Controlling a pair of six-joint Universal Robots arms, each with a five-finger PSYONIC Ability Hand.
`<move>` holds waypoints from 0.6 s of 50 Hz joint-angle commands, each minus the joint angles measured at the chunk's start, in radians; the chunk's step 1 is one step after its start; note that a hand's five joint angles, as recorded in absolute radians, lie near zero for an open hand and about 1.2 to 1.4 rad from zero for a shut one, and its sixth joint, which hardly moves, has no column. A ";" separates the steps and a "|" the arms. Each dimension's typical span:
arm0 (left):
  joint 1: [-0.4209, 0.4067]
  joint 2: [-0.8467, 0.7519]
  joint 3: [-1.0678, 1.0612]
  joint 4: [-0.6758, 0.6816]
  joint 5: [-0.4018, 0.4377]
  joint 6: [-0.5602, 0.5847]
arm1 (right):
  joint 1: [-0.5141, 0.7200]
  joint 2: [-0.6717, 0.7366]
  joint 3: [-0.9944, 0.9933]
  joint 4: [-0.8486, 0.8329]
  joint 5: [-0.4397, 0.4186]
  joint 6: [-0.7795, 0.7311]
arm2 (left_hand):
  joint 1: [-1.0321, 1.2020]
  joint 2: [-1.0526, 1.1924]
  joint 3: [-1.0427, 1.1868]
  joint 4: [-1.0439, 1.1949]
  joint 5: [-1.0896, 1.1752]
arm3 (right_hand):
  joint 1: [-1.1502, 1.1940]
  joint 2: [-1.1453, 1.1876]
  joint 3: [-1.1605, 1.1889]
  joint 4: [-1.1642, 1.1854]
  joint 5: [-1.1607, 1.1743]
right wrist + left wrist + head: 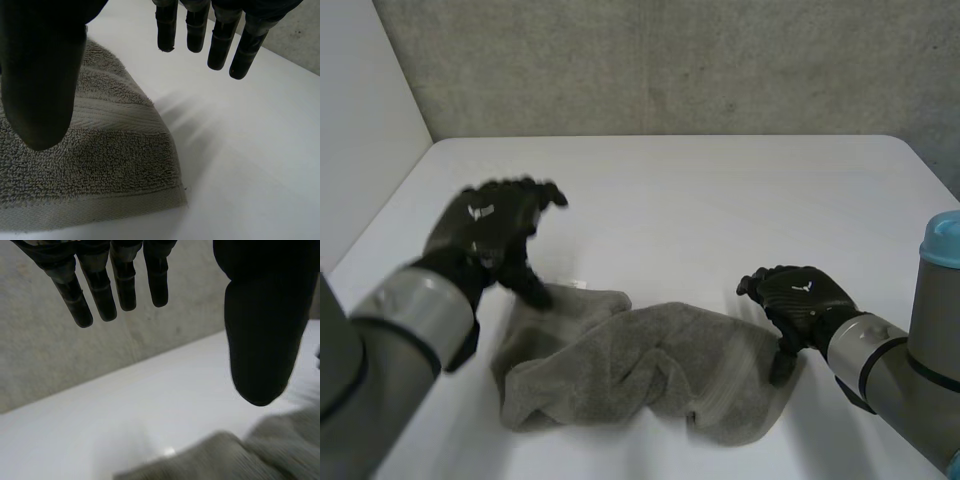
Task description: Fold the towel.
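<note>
A grey towel point(640, 370) lies crumpled in a loose heap on the white table point(700, 200), near its front edge. My left hand point(490, 235) hovers above the towel's left end with fingers point(100, 290) straight and spread, holding nothing; the towel point(240, 460) lies below its thumb. My right hand point(800, 300) hovers at the towel's right end, thumb down by the cloth. In the right wrist view its fingers point(220, 40) are straight over bare table and the thumb hangs above a hemmed corner of the towel point(100, 160), not gripping it.
A grey concrete wall point(670, 60) rises behind the table. A white panel point(360, 130) stands along the table's left side. Bare tabletop stretches behind the towel and to its right.
</note>
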 commanded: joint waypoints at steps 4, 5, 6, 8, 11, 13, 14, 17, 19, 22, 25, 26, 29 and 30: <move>0.102 -0.304 0.236 -0.030 0.147 0.001 | 0.008 0.052 0.040 -0.155 -0.001 0.011 | 0.049 0.053 0.052 0.051 0.054 | 0.017 0.002 0.011 -0.002 0.022; 0.103 -0.362 0.269 -0.060 0.155 0.004 | 0.008 0.052 0.040 -0.156 -0.001 0.011 | 0.041 0.044 0.044 0.043 0.045 | 0.017 0.002 0.011 -0.002 0.022; 0.103 -0.363 0.270 -0.061 0.155 0.004 | 0.009 0.064 0.043 -0.169 -0.001 0.008 | 0.041 0.044 0.044 0.043 0.045 | 0.020 0.005 0.014 0.001 0.025; 0.105 -0.412 0.302 -0.091 0.166 0.009 | 0.009 0.080 0.046 -0.177 -0.003 0.007 | 0.038 0.041 0.041 0.040 0.042 | 0.035 0.019 0.029 0.015 0.039; 0.105 -0.496 0.356 -0.143 0.183 0.027 | 0.011 0.106 0.046 -0.180 -0.003 0.005 | 0.032 0.035 0.035 0.034 0.036 | 0.076 0.060 0.070 0.056 0.080; 0.106 -0.559 0.386 -0.171 0.187 0.059 | 0.011 0.115 0.046 -0.182 -0.001 0.002 | 0.029 0.032 0.032 0.031 0.033 | 0.102 0.087 0.096 0.083 0.107; 0.106 -0.559 0.386 -0.171 0.187 0.059 | 0.011 0.118 0.046 -0.183 -0.001 0.002 | 0.029 0.032 0.032 0.031 0.033 | 0.120 0.104 0.114 0.100 0.124; 0.108 -0.591 0.385 -0.170 0.189 0.103 | 0.011 0.124 0.051 -0.201 -0.001 0.000 | 0.020 0.023 0.023 0.022 0.024 | 0.161 0.145 0.155 0.141 0.165; 0.109 -0.600 0.382 -0.167 0.189 0.125 | 0.011 0.126 0.056 -0.212 -0.001 -0.001 | 0.014 0.018 0.017 0.016 0.018 | 0.164 0.149 0.158 0.144 0.169; 0.109 -0.620 0.376 -0.165 0.189 0.164 | 0.011 0.132 0.062 -0.232 -0.006 -0.003 | -0.030 -0.026 -0.027 -0.028 -0.026 | 0.190 0.175 0.184 0.171 0.195; 0.108 -0.625 0.366 -0.165 0.190 0.185 | 0.012 0.141 0.065 -0.238 -0.021 -0.003 | -0.033 -0.029 -0.030 -0.031 -0.029 | 0.240 0.225 0.234 0.221 0.245; 0.108 -0.625 0.359 -0.165 0.189 0.188 | 0.012 0.141 0.065 -0.238 -0.021 -0.003 | -0.033 -0.029 -0.030 -0.031 -0.029 | 0.240 0.225 0.234 0.221 0.245; 0.109 -0.625 0.351 -0.165 0.189 0.190 | 0.014 0.153 0.065 -0.238 -0.035 -0.004 | -0.033 -0.029 -0.030 -0.031 -0.029 | 0.249 0.234 0.243 0.230 0.254; 0.109 -0.625 0.351 -0.165 0.189 0.190 | 0.014 0.158 0.063 -0.240 -0.038 -0.006 | -0.033 -0.029 -0.030 -0.031 -0.029 | 0.255 0.240 0.249 0.235 0.260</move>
